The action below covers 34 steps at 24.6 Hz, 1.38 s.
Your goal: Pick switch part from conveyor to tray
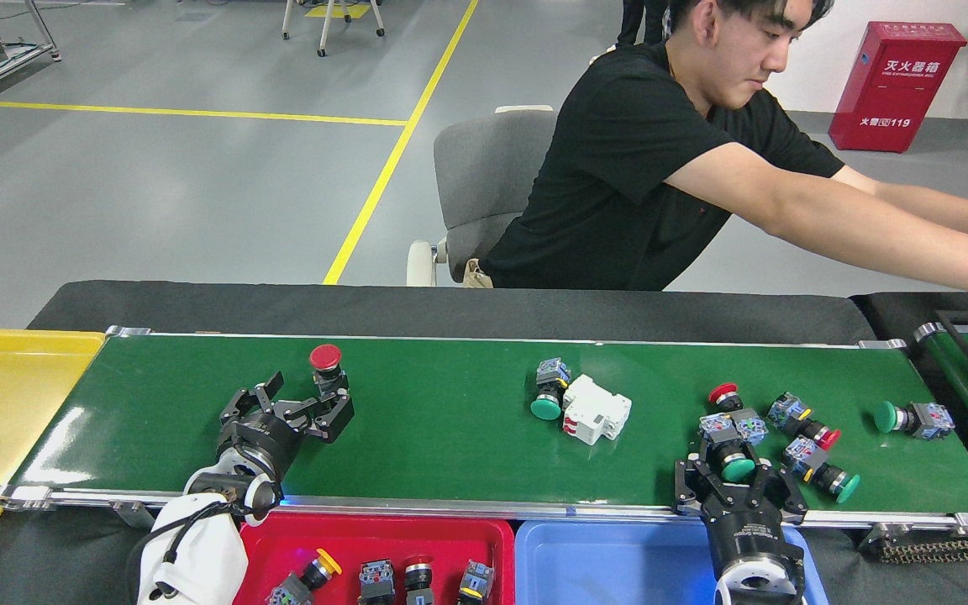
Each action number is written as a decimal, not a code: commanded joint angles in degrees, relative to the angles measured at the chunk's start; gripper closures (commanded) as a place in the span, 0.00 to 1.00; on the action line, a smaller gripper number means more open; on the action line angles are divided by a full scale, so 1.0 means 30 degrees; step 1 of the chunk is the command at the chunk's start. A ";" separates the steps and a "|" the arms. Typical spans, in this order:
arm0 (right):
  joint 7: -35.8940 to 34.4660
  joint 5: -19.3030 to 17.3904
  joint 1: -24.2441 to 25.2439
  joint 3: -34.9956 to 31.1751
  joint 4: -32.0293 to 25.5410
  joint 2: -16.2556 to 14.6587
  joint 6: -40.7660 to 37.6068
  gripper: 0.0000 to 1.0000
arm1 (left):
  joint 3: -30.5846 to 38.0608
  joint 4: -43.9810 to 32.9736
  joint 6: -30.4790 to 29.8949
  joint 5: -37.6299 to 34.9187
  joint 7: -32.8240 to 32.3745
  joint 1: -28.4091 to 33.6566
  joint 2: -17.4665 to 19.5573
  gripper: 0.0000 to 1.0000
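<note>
Nearest, lay a red tray holding several switch parts and a blue tray beside it on the right. Beyond them ran the conveyor. Over its left end hovered the left gripper, fingers spread wide, just beside an upright red-capped switch part. At the near right sat the right gripper, fingers closed on a green-capped switch part in a cluster. Mid-belt lay a white breaker touching another green-capped part. Farthest, leaned a person reaching right behind the table.
</note>
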 commanded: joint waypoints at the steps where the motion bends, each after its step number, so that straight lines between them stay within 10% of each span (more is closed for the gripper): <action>1: 0.0012 0.0031 -0.0085 -0.0093 -0.0996 -0.0115 -0.1306 0.98 | 0.0030 0.0129 0.0209 -0.0045 0.0171 -0.0605 -0.0048 0.11; 9: -0.0017 0.0031 0.0208 0.2748 -0.3018 0.0588 -1.2585 0.97 | 0.0030 0.0627 0.0092 0.0160 0.0288 -0.0693 -0.0107 0.74; 10: 0.0012 0.0060 0.0149 0.3188 -0.2930 0.0676 -1.4313 0.81 | 0.0030 0.0539 -0.0113 0.0160 0.0288 -0.0605 -0.0195 0.80; 12: 0.0100 0.0060 -0.0027 0.3803 -0.2578 0.0910 -1.6774 0.00 | 0.0030 0.0070 -0.0904 0.0160 0.0406 -0.0370 -0.0282 0.87; 18: 0.0130 -0.0116 -0.0144 0.3920 -0.1992 0.1379 -1.8972 0.00 | 0.0060 -0.7078 -0.5123 0.0160 0.0318 0.4054 0.0069 0.92; 22: 0.0130 -0.1463 0.1175 0.0786 -0.3018 0.1262 -1.7683 0.00 | 0.0704 -1.4373 -1.0777 0.0277 0.0259 1.0235 0.1329 0.86; 26: -0.0281 -0.1903 0.5218 -0.3961 -0.5127 0.1789 -1.2585 0.02 | 0.1085 -1.6834 -1.1070 0.0160 0.0259 1.3956 0.1153 0.00; 34: -0.2742 -0.0731 0.7298 -0.4781 -0.6387 0.1789 -0.3034 0.03 | 0.3165 -1.6834 -1.1070 0.0248 0.0376 1.4483 0.1095 0.00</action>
